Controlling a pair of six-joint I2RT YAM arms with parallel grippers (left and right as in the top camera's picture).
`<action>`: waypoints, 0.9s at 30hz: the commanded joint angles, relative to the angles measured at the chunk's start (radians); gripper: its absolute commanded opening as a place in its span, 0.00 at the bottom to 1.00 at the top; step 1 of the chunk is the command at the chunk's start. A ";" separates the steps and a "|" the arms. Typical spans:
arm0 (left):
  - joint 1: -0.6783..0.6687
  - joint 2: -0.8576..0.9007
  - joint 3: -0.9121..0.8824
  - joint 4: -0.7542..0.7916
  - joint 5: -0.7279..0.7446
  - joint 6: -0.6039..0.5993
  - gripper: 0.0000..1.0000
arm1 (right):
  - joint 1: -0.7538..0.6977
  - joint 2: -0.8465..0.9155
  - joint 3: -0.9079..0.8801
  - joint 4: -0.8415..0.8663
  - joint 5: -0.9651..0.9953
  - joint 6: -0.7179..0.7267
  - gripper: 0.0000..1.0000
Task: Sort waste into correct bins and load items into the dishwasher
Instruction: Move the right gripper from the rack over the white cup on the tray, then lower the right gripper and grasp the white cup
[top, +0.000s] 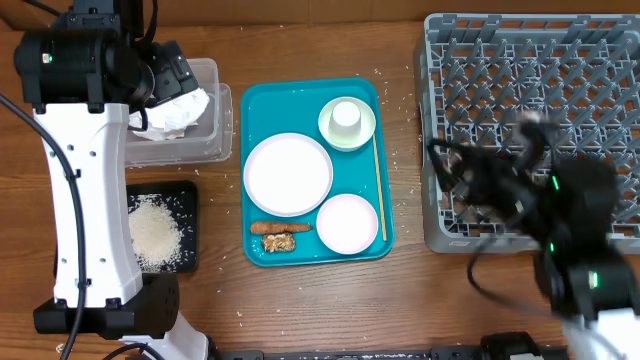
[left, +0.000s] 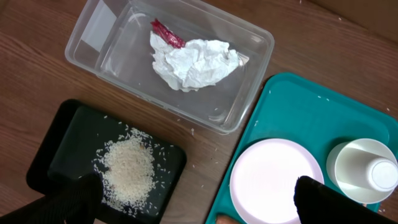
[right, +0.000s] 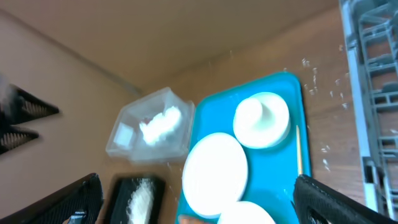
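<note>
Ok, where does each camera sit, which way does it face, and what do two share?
Overhead: above the table, facing straight down on teal tray and grey rack; left arm, blurred right arm show.
Left wrist: over the table's left, facing down on clear tub, black tray, flat plate; its jaws at bottom corners.
Right wrist: tilted, blurred, facing across the teal tray toward the tub; jaws at bottom corners.
Shared: both wrist views show tub and plate.
</note>
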 joint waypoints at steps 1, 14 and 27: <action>-0.002 0.008 -0.004 0.000 -0.014 0.000 1.00 | 0.071 0.144 0.173 -0.072 0.053 -0.163 1.00; -0.002 0.008 -0.004 0.000 -0.014 0.000 1.00 | 0.294 0.751 0.616 -0.257 0.368 -0.227 1.00; -0.002 0.008 -0.004 0.000 -0.014 0.000 1.00 | 0.315 0.895 0.668 -0.089 0.414 -0.259 1.00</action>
